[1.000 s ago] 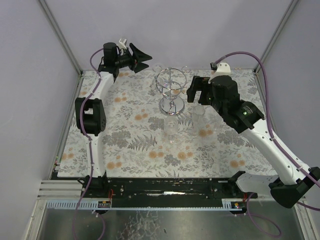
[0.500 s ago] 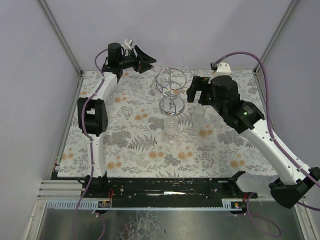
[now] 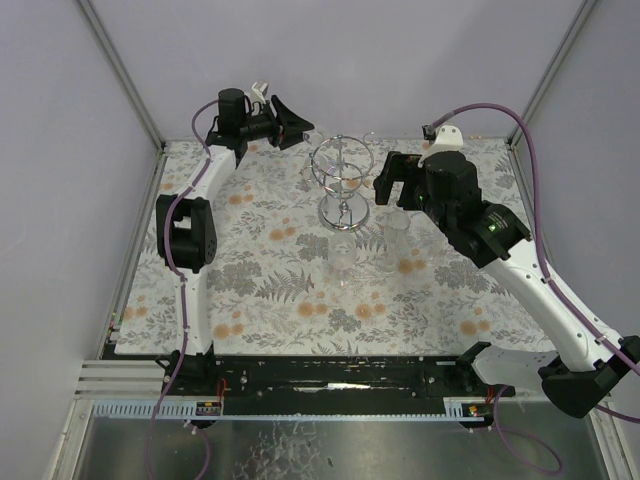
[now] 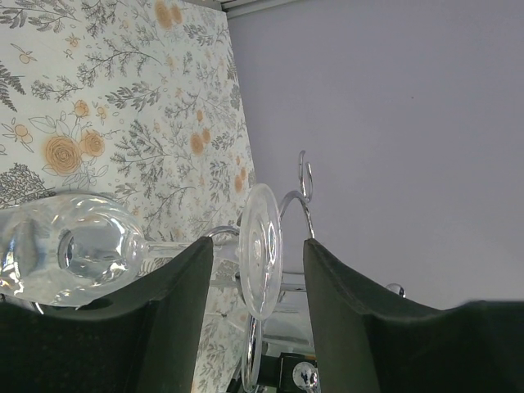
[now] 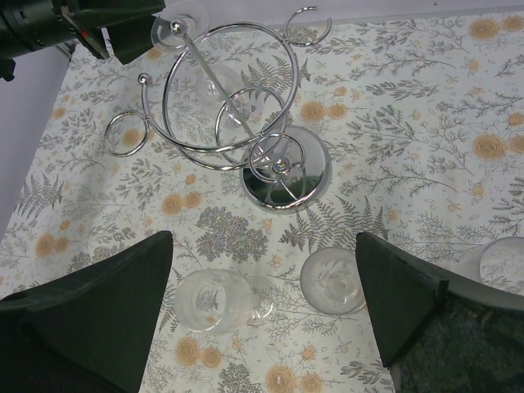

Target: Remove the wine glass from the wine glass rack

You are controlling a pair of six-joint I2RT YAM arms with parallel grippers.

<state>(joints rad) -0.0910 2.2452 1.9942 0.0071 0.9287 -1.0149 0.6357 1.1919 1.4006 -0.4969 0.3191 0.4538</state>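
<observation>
Wine glass (image 4: 98, 250): clear, round bowl, thin stem, apparently hanging on rack (image 5: 282, 176).

**A cloth-covered table bearing one rack and three loose glasses**

The flat table (image 3: 250, 290) is covered edge to edge by a pale cloth printed with grey ferns and orange blossoms. Toward its far middle stands a shiny chrome wire rack (image 3: 343, 195), set on a round mirrored base, with an upright central post and looped rings at the top. In front of that base and apart from it, a small clear stemmed glass (image 3: 343, 258) stands upright on the cloth. A second clear glass (image 3: 397, 228) stands near it to the right, a little farther back. The right wrist view shows a third clear glass (image 5: 501, 260) farther right, cut off by the frame edge and well apart from the other two.
</observation>
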